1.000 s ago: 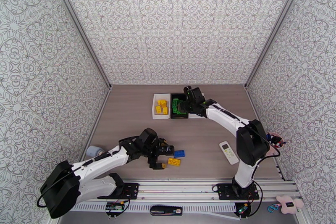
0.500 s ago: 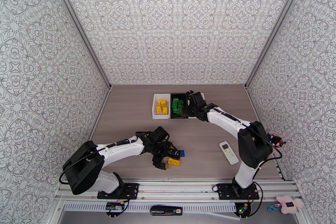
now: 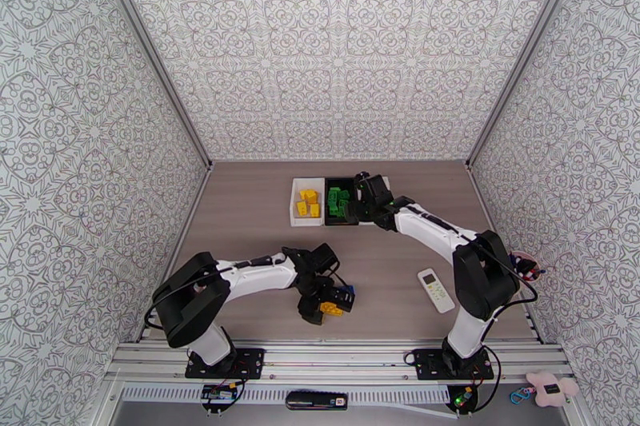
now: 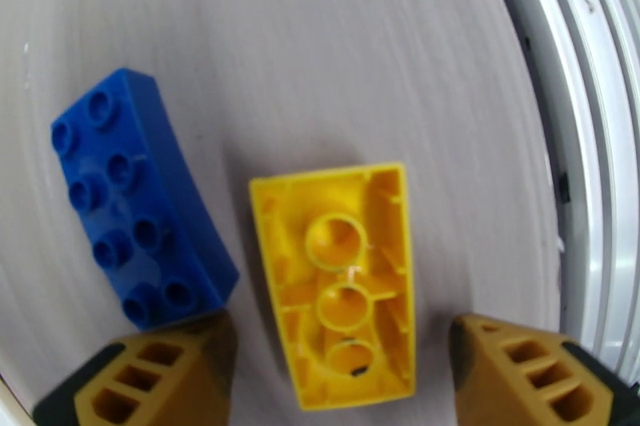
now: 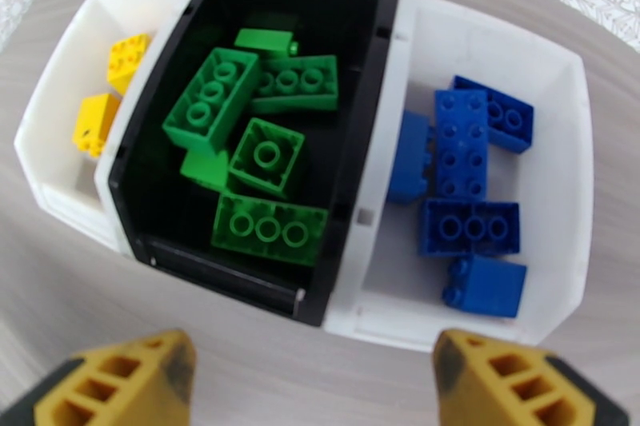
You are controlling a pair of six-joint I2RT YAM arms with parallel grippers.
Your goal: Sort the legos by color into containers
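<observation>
Top view: left end effector [image 3: 323, 304] low over a yellow lego [image 3: 332, 308] near the bench [image 3: 256, 220] edge. Left wrist view: fingers [image 4: 160, 376] apart, straddling it, not touching. Right wrist view: right end effector [image 5: 312, 372] apart, empty, above the containers [image 5: 360, 148].

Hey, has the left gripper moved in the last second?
Yes. The left gripper has shifted right, toward the white remote, and its open jaws now straddle the yellow lego that it was beside.
</observation>
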